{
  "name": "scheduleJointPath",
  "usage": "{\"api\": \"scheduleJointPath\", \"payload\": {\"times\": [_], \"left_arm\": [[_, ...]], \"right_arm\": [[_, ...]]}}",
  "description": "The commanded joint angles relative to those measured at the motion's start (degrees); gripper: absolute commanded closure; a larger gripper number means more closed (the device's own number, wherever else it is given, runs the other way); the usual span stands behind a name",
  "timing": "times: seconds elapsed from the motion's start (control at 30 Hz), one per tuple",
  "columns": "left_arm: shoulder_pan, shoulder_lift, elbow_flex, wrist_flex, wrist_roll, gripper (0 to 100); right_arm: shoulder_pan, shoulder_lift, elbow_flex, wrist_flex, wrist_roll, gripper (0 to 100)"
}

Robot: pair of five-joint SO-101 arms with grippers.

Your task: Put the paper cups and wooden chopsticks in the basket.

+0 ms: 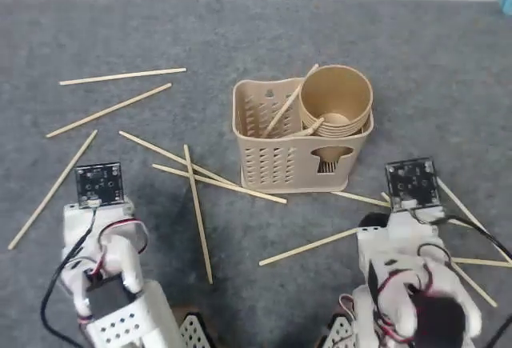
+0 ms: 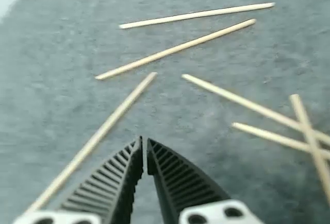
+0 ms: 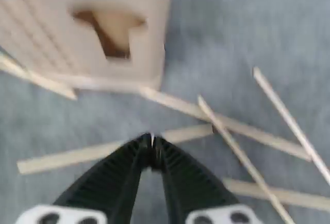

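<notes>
A beige perforated basket (image 1: 268,160) stands mid-table with stacked paper cups (image 1: 337,100) and two wooden chopsticks (image 1: 290,102) inside. Several chopsticks lie loose on the grey cloth: some at the left (image 1: 110,110), some crossing in front of the basket (image 1: 196,208), some at the right (image 1: 309,246). My left gripper (image 2: 144,142) is shut and empty, above bare cloth beside a long chopstick (image 2: 95,139). My right gripper (image 3: 152,140) is shut and empty, over a chopstick (image 3: 111,149) in front of the basket (image 3: 87,33).
Both arm bases stand at the table's near edge, the left one (image 1: 104,284) and the right one (image 1: 416,284). The grey cloth (image 1: 400,44) ends at a pale wall at the back.
</notes>
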Motion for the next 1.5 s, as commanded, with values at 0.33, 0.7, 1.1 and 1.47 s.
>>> {"api": "scheduleJointPath", "payload": {"times": [0.33, 0.7, 1.1, 1.47], "left_arm": [[-3.25, 18.73, -26.15, 12.13, -6.24, 89], [-0.53, 74.64, -68.53, 13.63, -6.68, 88], [2.99, 127.56, -127.34, 28.40, -21.10, 88], [7.38, 171.52, -174.64, 23.56, -21.01, 88]], "right_arm": [[7.25, 4.53, 7.21, -10.24, 10.29, 99.1], [7.96, 20.35, 18.29, -36.70, -10.64, 99.1], [7.34, 24.13, 25.41, -44.70, -11.34, 99.1], [7.34, 24.13, 26.37, -44.79, -9.05, 99.1]]}}
